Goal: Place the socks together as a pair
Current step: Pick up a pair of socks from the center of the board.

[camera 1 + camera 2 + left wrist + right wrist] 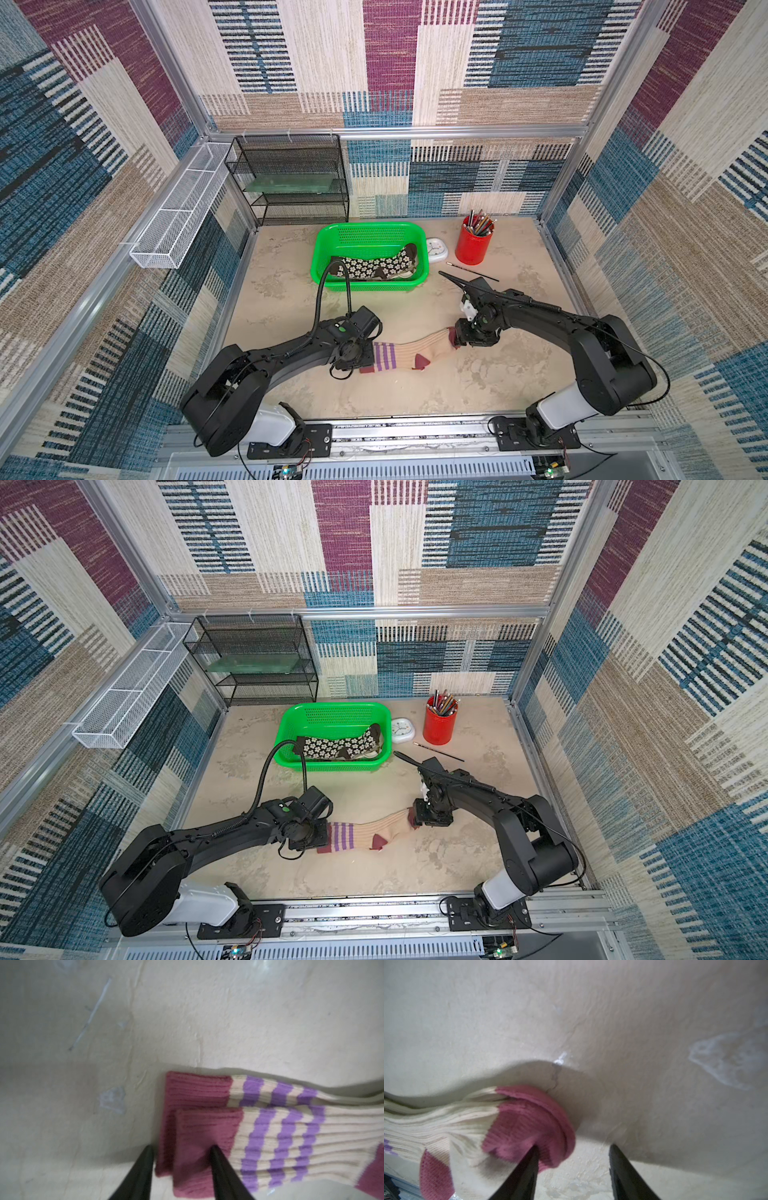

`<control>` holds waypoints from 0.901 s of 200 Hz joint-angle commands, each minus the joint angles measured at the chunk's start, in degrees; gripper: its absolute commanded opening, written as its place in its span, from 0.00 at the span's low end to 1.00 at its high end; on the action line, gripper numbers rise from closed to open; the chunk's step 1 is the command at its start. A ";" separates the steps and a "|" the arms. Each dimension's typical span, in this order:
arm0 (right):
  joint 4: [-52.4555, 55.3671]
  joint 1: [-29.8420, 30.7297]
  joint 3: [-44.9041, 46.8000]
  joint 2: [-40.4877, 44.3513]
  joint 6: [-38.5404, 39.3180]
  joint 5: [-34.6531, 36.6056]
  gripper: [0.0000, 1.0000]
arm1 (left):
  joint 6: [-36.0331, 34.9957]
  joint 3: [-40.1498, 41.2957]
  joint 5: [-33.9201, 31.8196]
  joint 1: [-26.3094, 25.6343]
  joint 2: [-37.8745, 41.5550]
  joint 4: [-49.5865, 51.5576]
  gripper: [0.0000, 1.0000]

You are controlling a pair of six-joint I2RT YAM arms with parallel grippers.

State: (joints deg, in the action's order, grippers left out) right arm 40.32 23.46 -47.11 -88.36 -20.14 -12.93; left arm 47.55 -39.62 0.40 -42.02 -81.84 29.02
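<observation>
Two cream socks [407, 355] with purple stripes, maroon cuffs and maroon toes lie stacked on the table between the arms, also seen in the other top view [374, 833]. My left gripper [181, 1150] points down at the cuff end. Its jaws stand apart and straddle the corners of both maroon cuffs [199, 1159], with one finger beside the cuff edge. My right gripper [573, 1148] is open at the toe end. The maroon toes [529, 1122] rest against one finger, and bare table shows between the jaws. Dark brown daisy socks [374, 266] lie in the green basket [370, 226].
Behind the right arm stand a red pencil cup [473, 245] and a white clock [436, 249], with a loose pencil [471, 271] on the table. A black wire shelf [291, 178] and a white mesh tray [178, 220] are at the back left.
</observation>
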 commanded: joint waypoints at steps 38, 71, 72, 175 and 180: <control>-9.11 -0.08 2.73 -0.54 -1.21 -6.49 0.10 | -5.63 -4.03 3.95 0.01 -1.81 0.51 0.06; -5.61 0.21 1.43 6.27 -2.01 -7.94 0.00 | -7.52 -9.24 4.10 0.66 4.08 6.91 0.03; -5.47 0.24 1.33 6.49 -2.05 -7.96 0.00 | -7.50 -9.46 4.05 0.73 4.38 7.14 0.03; 3.15 2.99 -29.57 3.90 -3.24 -12.31 0.00 | -18.65 -42.64 10.08 20.61 2.03 22.56 0.01; 3.19 2.99 -31.76 2.02 -2.96 -12.67 0.00 | -19.27 -44.22 10.23 21.50 0.56 22.59 0.00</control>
State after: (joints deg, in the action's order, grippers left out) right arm 43.59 26.30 -71.99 -81.06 -23.70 -23.44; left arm 34.37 -77.60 8.23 -23.86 -76.27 47.92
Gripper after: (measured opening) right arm 0.071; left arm 0.074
